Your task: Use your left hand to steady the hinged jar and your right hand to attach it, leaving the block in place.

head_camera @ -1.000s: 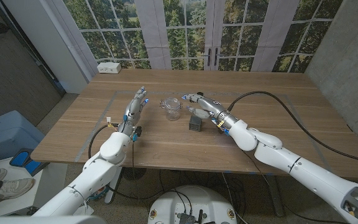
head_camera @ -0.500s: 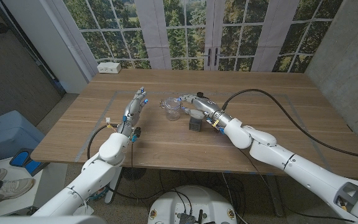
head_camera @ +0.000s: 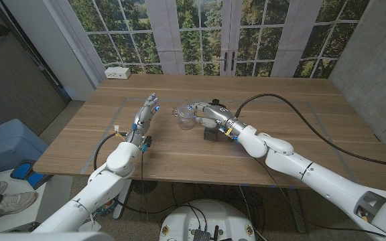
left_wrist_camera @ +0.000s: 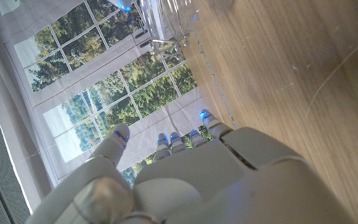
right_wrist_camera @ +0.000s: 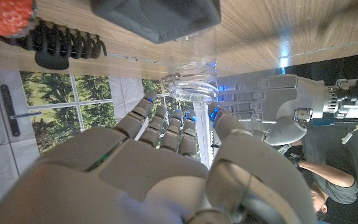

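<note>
Over the last second the right hand has advanced leftward across the wooden table, its spread fingers now reaching the clear glass hinged jar, grasping nothing. The jar stands upright mid-table beside the dark grey block, both unmoved. The left hand stays released, fingers extended, just left of the jar.
</note>
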